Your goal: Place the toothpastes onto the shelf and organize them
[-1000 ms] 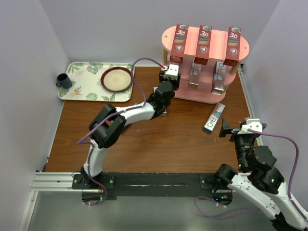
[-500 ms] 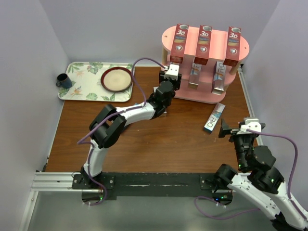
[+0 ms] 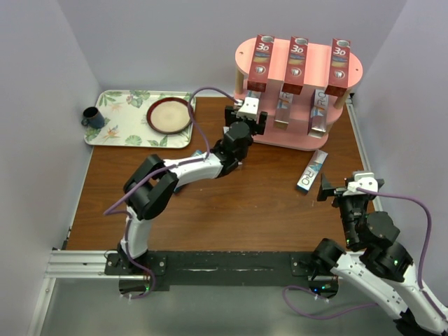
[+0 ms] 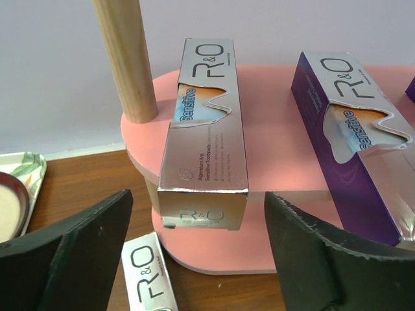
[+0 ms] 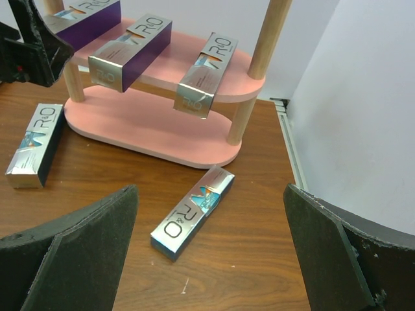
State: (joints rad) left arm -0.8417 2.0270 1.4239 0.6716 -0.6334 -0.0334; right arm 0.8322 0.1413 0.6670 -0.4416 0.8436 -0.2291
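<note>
Three toothpaste cartons lie loose on the brown wooden table (image 5: 259, 259). The left end effector (image 4: 198, 196), released and empty, faces the silver R&O toothpaste carton (image 4: 207, 123) on the middle board of the pink three-tier shelf (image 4: 272, 129). Its near end overhangs the rim, so a nudge could tip it onto the second silver carton (image 4: 149, 272) at seven o'clock. The right end effector (image 5: 211, 189), spread wide and empty, hovers above the teal-sided silver carton (image 5: 193, 214) at the shelf's five o'clock, whose slanted lie risks a skewed pinch.

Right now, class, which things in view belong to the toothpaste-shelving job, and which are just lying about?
Job: shelf; red cartons on its top board; silver carton and purple carton on the middle board; loose carton near the right arm; two loose cartons near the left arm.
Lying about: floral tray; plate; dark mug.
</note>
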